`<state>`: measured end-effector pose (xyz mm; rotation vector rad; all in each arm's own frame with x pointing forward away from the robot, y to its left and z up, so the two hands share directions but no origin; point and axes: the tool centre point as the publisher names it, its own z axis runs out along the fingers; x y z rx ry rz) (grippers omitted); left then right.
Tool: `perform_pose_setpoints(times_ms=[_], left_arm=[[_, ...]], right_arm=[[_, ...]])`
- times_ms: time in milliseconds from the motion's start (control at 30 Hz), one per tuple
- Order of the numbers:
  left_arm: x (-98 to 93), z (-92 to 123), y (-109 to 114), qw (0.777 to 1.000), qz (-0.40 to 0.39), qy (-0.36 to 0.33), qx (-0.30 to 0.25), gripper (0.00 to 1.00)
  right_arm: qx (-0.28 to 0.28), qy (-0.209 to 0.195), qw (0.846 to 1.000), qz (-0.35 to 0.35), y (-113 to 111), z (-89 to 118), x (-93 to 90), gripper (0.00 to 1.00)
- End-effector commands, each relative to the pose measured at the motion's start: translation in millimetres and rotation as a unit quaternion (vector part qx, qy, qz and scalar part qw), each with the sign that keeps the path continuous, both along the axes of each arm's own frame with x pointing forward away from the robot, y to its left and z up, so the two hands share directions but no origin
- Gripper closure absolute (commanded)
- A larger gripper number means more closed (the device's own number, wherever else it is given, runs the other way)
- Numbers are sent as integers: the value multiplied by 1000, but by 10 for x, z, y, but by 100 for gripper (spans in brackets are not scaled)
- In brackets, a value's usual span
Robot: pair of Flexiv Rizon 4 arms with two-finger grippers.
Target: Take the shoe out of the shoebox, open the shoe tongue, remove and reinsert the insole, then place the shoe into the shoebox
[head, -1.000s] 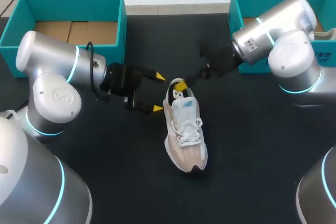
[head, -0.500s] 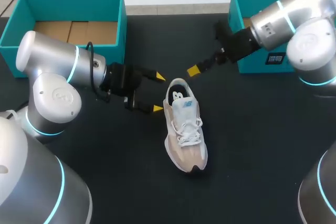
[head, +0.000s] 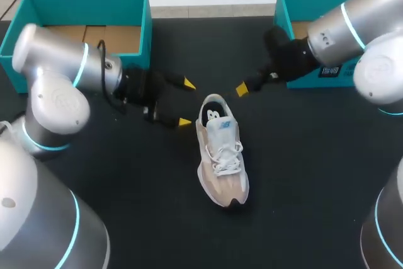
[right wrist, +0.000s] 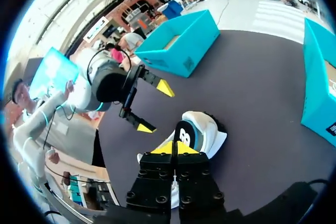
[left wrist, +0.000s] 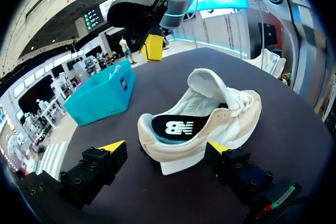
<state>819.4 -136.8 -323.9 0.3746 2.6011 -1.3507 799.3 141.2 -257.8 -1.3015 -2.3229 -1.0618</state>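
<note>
Cloth shoe (head: 221, 155) on a matt black table (head: 302, 174).

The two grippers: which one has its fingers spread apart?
The left gripper: its yellow tips stand wide apart, beside the heel of the shoe. The right gripper has its tips pressed together and holds nothing.

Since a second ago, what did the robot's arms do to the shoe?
The right gripper pulled back from the shoe's heel opening toward the teal box on its side, fingers shut on nothing. The left gripper, open, drew slightly away from the shoe too. The shoe stayed put on the table.
</note>
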Motion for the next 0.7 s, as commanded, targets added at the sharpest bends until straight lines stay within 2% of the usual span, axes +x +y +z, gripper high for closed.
perform_pose_setpoints(times_ms=[33,233,500,567,600,700], left_arm=[[40,286,229,999,-36,8,32,0],[118,531,435,997,-55,-4,49,0],[219,649,720,996,-52,-15,65,0],[242,690,765,996,-47,-17,68,0],[258,699,798,996,-45,-18,78,0],[310,718,889,995,-43,-16,86,0]], right_arm=[[-50,-23,998,-37,106,-55,-26,100],[-50,-23,998,-37,106,-55,-26,100],[-50,-23,998,-37,106,-55,-26,100],[-49,-39,996,-57,144,-147,9,100],[-55,-57,994,-71,162,-162,35,100],[-102,-67,989,-83,199,-232,89,100]])
